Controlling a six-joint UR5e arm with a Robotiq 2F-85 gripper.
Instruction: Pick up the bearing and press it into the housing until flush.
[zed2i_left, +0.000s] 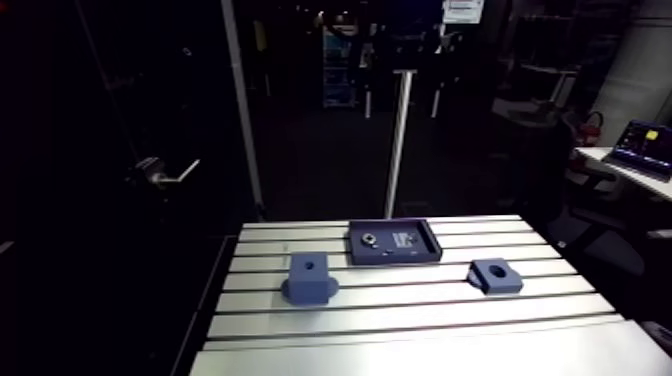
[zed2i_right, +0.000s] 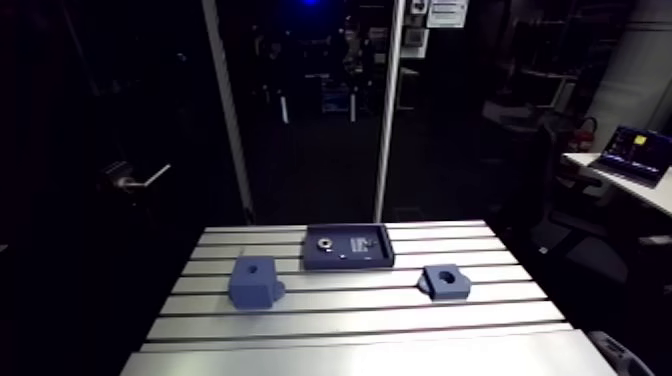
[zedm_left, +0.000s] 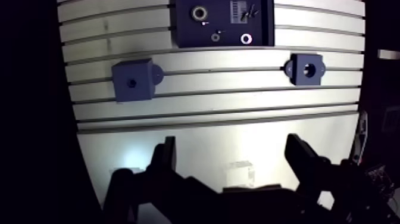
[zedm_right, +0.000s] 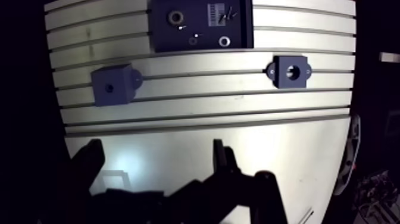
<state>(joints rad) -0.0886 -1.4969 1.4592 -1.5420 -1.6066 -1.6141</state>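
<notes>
A dark blue tray (zedm_left: 262, 24) lies across the far slots of the table. In it sit a silver ring that looks like the bearing (zedm_left: 199, 12) and two smaller rings (zedm_left: 246, 39). A low blue block with a wide round bore, probably the housing (zedm_left: 305, 68), rests ahead and to the right of my gripper. My gripper (zedm_left: 232, 143) hangs open over the bare near part of the table, well short of the tray, with nothing between its fingers. In the arm view the bearing (zed2i_left: 369, 238) and the housing (zed2i_left: 495, 275) show, but the gripper does not.
A taller blue block with a small hole (zedm_left: 134, 81) stands ahead to the left, also seen as the block (zed2i_left: 308, 277) in the arm view. The slotted table (zed2i_left: 420, 330) ends in dark drop-offs at both sides. A cable bundle lies off the right edge.
</notes>
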